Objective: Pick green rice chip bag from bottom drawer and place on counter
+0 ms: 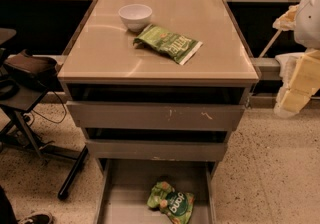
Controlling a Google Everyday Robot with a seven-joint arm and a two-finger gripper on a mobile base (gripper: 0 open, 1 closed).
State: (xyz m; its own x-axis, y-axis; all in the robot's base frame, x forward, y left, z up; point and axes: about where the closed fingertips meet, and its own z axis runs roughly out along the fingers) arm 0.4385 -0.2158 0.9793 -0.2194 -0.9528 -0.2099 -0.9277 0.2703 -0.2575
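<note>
The green rice chip bag [171,202] lies on the floor of the open bottom drawer [125,188], right of the drawer's middle and near the lower edge of the view. The beige counter [100,53] tops the grey cabinet above it. My gripper [292,93] hangs at the far right of the view, beside the cabinet well above counter height. It is well away from the bag, with nothing seen in it.
On the counter are a white bowl [135,16] and a flatter darker-green bag with a white end [168,43]. Two taller grey drawer fronts [155,116] sit above the open drawer. A dark stand with a bag [27,70] is at the left.
</note>
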